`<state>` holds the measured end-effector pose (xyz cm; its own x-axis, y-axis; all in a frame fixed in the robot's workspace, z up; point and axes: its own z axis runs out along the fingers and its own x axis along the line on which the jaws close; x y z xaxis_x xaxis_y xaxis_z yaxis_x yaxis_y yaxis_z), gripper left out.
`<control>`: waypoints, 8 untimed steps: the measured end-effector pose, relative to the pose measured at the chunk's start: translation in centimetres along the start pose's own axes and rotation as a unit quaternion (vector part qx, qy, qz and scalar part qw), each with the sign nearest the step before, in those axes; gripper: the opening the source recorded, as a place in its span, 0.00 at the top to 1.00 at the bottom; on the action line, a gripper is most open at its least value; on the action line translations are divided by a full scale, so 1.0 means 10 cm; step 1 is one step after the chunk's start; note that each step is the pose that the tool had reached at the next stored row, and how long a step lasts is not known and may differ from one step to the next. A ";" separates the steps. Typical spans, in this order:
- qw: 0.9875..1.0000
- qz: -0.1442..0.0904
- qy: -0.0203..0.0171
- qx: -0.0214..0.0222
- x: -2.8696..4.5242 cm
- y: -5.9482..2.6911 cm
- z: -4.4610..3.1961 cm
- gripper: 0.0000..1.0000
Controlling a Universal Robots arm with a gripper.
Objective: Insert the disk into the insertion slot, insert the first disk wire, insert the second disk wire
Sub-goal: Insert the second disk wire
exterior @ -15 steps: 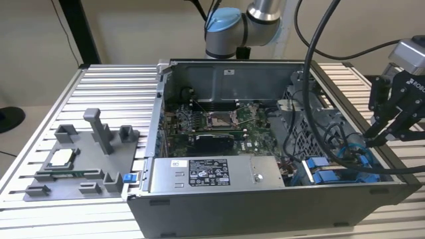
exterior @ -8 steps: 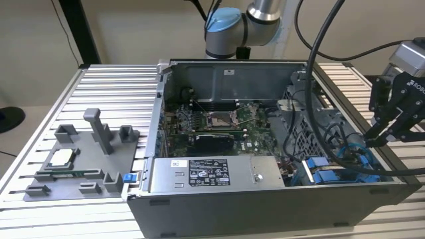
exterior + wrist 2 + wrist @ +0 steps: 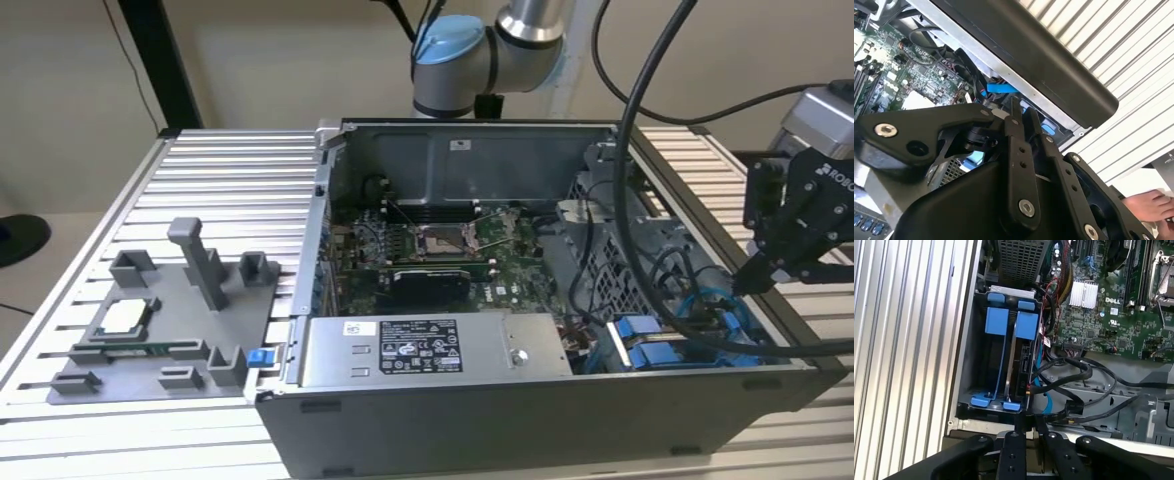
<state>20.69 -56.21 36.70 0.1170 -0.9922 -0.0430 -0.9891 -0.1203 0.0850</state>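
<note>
The disk (image 3: 1021, 357) stands edge-on in its bright blue frame inside the insertion slot (image 3: 976, 365), a grey metal bay with blue tabs (image 3: 638, 338) at the case's corner on the exterior view's right. Black wires (image 3: 1074, 377) and a thin blue wire (image 3: 1038, 372) loop beside the disk's end. My gripper (image 3: 1026, 427) hovers just outside that bay, and I see nothing between its fingers. In the exterior view the gripper (image 3: 750, 283) hangs over the case's right wall. A blue wire (image 3: 998, 89) runs close to the fingertips.
The open computer case (image 3: 534, 410) holds a motherboard (image 3: 441, 250) and a grey labelled power-supply box (image 3: 414, 350). A grey fixture tray (image 3: 147, 330) lies on the ribbed table at the exterior view's left. Thick black cables (image 3: 654, 150) hang over the case. A person's hand (image 3: 1149, 205) rests nearby.
</note>
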 end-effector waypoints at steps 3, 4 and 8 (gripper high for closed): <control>1.000 0.000 0.000 0.000 0.000 0.000 0.002 0.00; 1.000 0.000 0.000 0.000 0.000 0.000 0.002 0.00; 1.000 0.000 0.000 0.000 0.000 -0.001 0.008 0.00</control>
<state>20.68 -56.21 36.62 0.1170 -0.9922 -0.0432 -0.9891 -0.1203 0.0848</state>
